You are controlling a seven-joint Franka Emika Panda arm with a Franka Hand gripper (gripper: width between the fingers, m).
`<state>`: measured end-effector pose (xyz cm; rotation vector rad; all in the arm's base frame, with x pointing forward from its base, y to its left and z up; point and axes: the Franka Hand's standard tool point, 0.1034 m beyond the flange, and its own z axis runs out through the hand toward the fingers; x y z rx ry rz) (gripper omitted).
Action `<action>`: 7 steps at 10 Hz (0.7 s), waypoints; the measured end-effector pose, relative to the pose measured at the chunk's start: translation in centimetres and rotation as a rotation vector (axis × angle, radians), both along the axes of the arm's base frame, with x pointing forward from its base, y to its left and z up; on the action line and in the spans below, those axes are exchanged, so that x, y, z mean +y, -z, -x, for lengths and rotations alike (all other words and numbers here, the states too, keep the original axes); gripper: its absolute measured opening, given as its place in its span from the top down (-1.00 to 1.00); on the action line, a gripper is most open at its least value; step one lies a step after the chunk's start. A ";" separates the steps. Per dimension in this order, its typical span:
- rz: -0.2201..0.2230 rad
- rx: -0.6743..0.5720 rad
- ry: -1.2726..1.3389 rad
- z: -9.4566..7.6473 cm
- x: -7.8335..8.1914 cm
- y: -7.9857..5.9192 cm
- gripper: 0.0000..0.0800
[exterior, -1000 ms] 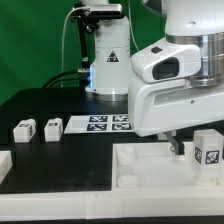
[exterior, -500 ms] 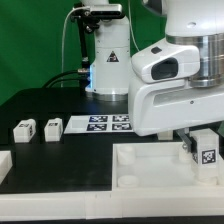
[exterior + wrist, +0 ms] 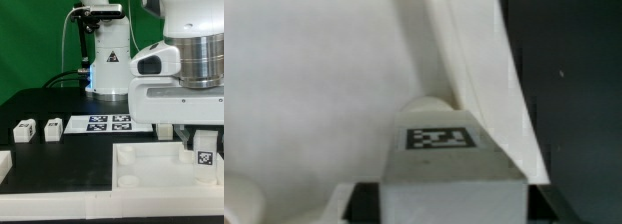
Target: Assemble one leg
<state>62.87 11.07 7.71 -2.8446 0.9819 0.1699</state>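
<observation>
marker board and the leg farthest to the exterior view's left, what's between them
In the exterior view, another leg sits between that far-left leg and the marker board, touching neither.

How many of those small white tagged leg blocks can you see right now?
4. Two legs stand side by side at the exterior view's left; the third leg is just right of the marker board, behind the gripper, and the fourth is in the gripper at its right.

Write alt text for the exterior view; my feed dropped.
The arm's gripper holds a tagged white leg at the large white tray-like piece, on the exterior view's right. Two more legs stand on the black table at its left, with the marker board beside them.
</observation>
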 end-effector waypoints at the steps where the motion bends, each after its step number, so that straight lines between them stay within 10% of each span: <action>1: -0.016 0.033 0.218 -0.1 -0.2 0.0 0.27; 7: -0.005 0.122 0.767 -0.1 0.1 0.1 0.27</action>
